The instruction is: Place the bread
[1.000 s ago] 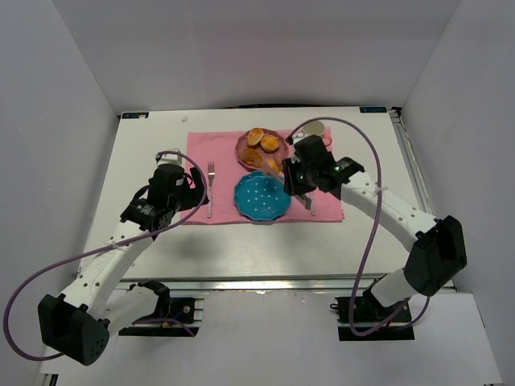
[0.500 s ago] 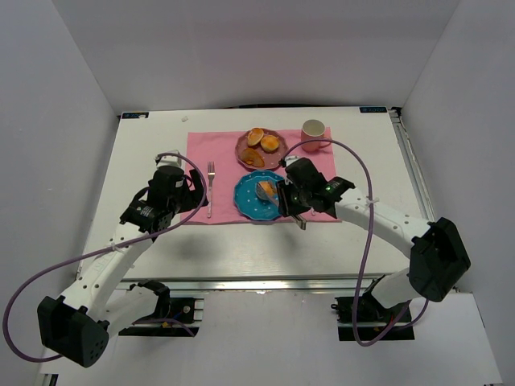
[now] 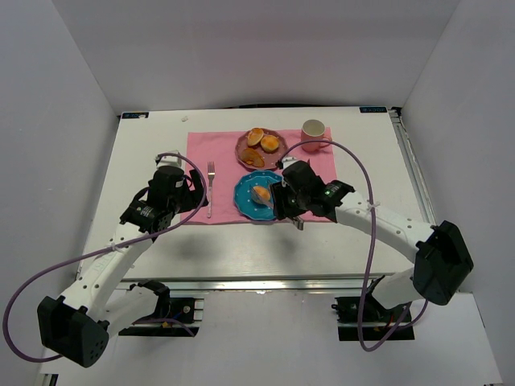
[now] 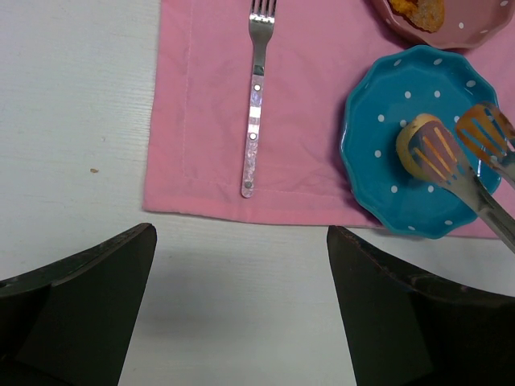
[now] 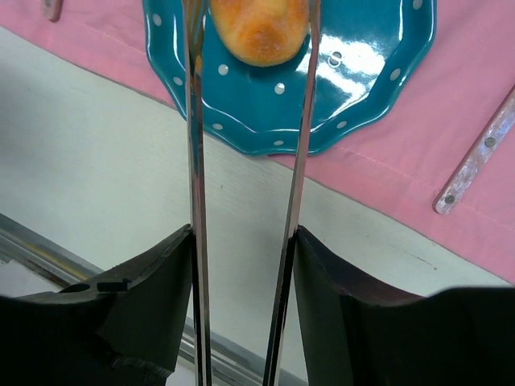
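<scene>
On the blue plate: the bread point(image 5: 259, 28) is sitting flat on the blue plate point(image 5: 378, 80), at the top centre of the right wrist view.
Tongs: the tongs point(image 5: 195, 201) are standing apart, not clamping anything, with one thin metal arm running up each side of the bun.
Bread against tongs: it is lying between the two tips. In the left wrist view one slotted orange tip is overlapping the bun and the other is hanging off to its right. Whether either tip is touching it, I cannot tell.
Right gripper: the right gripper point(image 5: 245, 241) is holding the tongs, its fingers point(image 5: 161, 273) pressing on the arms from outside.
Left gripper: the left gripper point(image 4: 240, 241) is hovering over the white table point(image 4: 80, 121) at the bottom of its own view, its fingers spread wide with nothing between them.
Around it: a fork point(image 4: 253, 121) is lying on the pink placemat point(image 4: 209, 96) left of the plate. More buns are sitting on a pink plate point(image 3: 244, 145) just above, and a cup point(image 3: 314, 129) is standing at the upper right.
</scene>
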`<action>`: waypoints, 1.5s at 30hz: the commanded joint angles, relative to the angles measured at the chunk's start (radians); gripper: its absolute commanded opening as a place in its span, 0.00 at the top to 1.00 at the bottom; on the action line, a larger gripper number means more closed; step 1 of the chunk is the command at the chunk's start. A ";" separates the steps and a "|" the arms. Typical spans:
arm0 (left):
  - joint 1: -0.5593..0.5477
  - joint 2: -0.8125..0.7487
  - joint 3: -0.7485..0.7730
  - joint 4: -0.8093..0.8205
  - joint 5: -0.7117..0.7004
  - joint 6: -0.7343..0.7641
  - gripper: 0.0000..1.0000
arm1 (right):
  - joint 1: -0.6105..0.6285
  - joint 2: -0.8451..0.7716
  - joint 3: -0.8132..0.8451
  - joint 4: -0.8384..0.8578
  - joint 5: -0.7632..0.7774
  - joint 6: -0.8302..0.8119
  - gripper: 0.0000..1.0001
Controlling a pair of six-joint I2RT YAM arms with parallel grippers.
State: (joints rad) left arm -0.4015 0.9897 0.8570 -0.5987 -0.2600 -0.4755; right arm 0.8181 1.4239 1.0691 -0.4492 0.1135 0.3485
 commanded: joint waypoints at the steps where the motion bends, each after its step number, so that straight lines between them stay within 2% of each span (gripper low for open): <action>1: 0.000 -0.031 -0.013 0.002 -0.001 0.003 0.02 | 0.010 -0.054 0.006 0.023 0.025 0.017 0.44; 11: 0.000 -0.045 -0.022 0.002 -0.002 -0.003 0.02 | 0.021 -0.088 0.023 -0.008 0.064 0.040 0.41; 14: 0.000 -0.046 -0.021 -0.001 -0.005 -0.002 0.02 | 0.023 -0.147 0.022 -0.020 0.159 0.095 0.42; 18: 0.000 -0.048 -0.021 0.004 -0.001 -0.006 0.02 | 0.018 -0.258 0.022 -0.101 0.371 0.200 0.42; 20: 0.000 -0.048 -0.019 0.007 0.004 -0.006 0.02 | 0.012 -0.338 0.017 -0.150 0.449 0.305 0.41; 21: 0.000 -0.046 -0.019 0.010 0.007 -0.008 0.02 | 0.004 -0.362 0.014 -0.242 0.551 0.358 0.41; 24: 0.000 -0.045 -0.016 0.014 0.018 -0.003 0.02 | -0.007 -0.473 -0.020 -0.434 0.743 0.653 0.40; 25: 0.000 -0.045 -0.016 0.016 0.019 -0.002 0.02 | -0.013 -0.530 -0.032 -0.553 0.770 0.729 0.40; 26: 0.000 -0.043 -0.018 0.023 0.025 0.000 0.02 | -0.028 -0.563 -0.059 -0.601 0.790 0.844 0.40; 29: 0.000 -0.043 -0.026 0.040 0.048 -0.003 0.02 | -0.049 -0.654 -0.101 -0.709 0.830 0.935 0.41; 34: 0.000 -0.033 -0.039 0.062 0.080 -0.008 0.02 | -0.114 -0.642 -0.124 -0.844 0.832 1.073 0.42; 37: 0.000 -0.029 -0.036 0.062 0.087 -0.002 0.02 | -0.154 -0.620 -0.170 -0.836 0.810 1.107 0.43; 39: 0.000 -0.034 -0.032 0.056 0.087 0.003 0.02 | -0.207 -0.615 -0.207 -0.745 0.773 1.071 0.44; 41: 0.000 -0.042 -0.030 0.053 0.084 0.005 0.02 | -0.294 -0.617 -0.283 -0.627 0.723 0.950 0.44; 42: 0.000 -0.043 -0.032 0.051 0.082 0.005 0.02 | -0.333 -0.617 -0.311 -0.512 0.653 0.911 0.44; 45: 0.000 -0.046 -0.030 0.045 0.077 0.008 0.02 | -0.444 -0.600 -0.420 -0.351 0.563 0.817 0.44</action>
State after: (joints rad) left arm -0.4015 0.9710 0.8249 -0.5606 -0.1913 -0.4778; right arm 0.4435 0.8150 0.6975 -1.0138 0.7570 1.2499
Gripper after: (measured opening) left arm 0.983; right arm 0.564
